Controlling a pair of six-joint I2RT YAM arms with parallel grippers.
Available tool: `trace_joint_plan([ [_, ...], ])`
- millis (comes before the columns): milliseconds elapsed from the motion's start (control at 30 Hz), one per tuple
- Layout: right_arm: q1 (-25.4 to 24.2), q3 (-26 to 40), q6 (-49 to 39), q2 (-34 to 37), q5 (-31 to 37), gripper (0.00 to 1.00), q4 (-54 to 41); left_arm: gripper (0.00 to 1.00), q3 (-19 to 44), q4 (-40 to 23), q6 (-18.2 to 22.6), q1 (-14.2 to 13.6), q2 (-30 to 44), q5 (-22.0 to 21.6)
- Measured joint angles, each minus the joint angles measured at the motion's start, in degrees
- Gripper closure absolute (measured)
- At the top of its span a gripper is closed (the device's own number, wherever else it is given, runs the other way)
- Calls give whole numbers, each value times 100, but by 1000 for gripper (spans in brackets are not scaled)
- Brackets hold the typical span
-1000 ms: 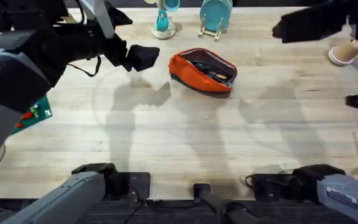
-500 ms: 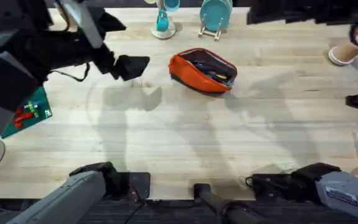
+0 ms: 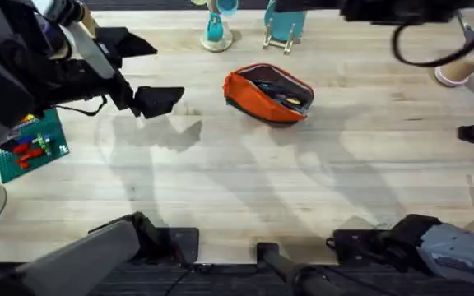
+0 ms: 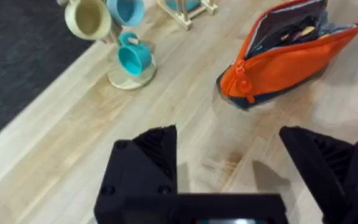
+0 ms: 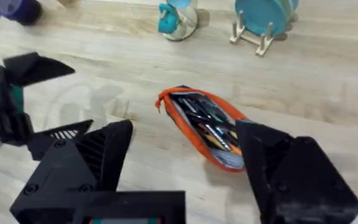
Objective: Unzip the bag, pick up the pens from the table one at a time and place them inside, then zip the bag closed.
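Both sets of jaws stand wide apart with nothing between them, as I see from each wrist camera. From overhead, my left gripper (image 3: 142,70) hangs above the table (image 3: 245,189), left of the bag (image 3: 268,93) and clear of it; its black fingers (image 4: 154,155) frame bare wood in the left wrist view. My right gripper (image 5: 185,162) is raised over the far part of the table, and overhead I see that arm as a dark, blurred bar along the far edge, cut off by the frame.

The orange bag stands upright, past the middle of the table, its zipper open and its mouth gaping. Inside, against the dark lining, I can make out several slim pens (image 5: 207,127), but they overlap and I cannot count them or tell their colours surely.

Beyond the bag stand a mug tree (image 4: 120,46) with teal and cream cups and a rack holding a teal plate (image 5: 263,15). A green tray (image 3: 30,146) sits at the left, partly hidden by my left arm.
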Motion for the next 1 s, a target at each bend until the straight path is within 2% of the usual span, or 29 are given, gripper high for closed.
trace_joint_plan([
  [467,947,4,1688,587,457,6,218,8,0,-27,815,94,832,197],
  [733,1487,7,2786,1037,877,5,216,8,0,-13,897,154,1189,193],
  [1000,1573,15,3573,1739,967,6,233,7,0,9,916,154,1189,188],
])
